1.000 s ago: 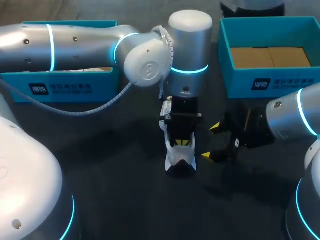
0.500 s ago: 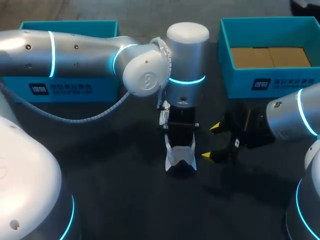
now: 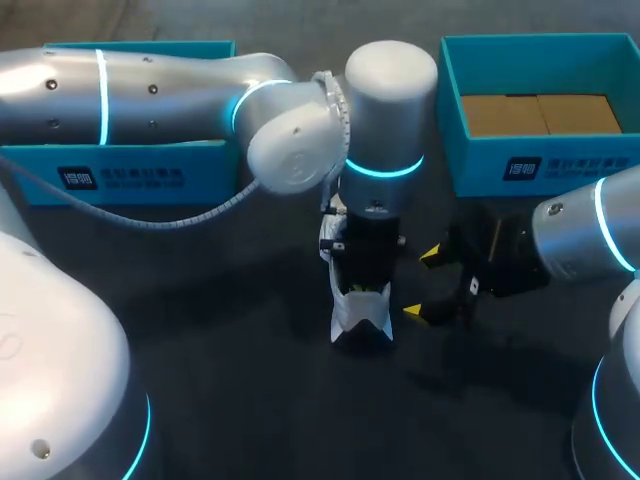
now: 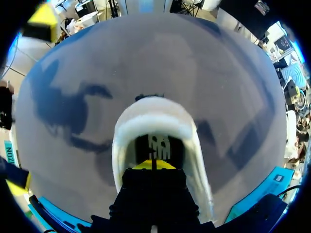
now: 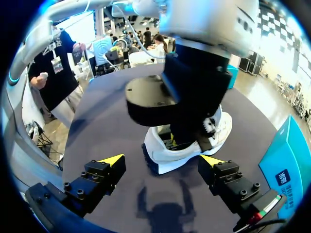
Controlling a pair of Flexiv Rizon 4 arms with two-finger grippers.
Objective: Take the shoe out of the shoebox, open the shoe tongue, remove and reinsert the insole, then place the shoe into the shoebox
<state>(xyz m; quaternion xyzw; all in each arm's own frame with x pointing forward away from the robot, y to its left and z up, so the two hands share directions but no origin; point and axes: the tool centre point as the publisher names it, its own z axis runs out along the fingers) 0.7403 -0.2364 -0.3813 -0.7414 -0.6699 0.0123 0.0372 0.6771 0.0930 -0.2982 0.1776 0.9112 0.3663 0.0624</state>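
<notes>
Since the shoe (image 3: 360, 318) stands out on the counter (image 3: 230, 370), left pincer (image 4: 151, 165) is down inside it, tips together, likely after the insole; right pincer (image 3: 423, 284) hangs wide beside.

Silver left arm (image 3: 150, 80), cyan light rings (image 3: 380, 168), grey cable (image 3: 150, 222)

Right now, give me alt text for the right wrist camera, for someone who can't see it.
The left gripper is down inside a white shoe on the dark table. The right gripper is open, with the shoe just ahead of it.
</notes>
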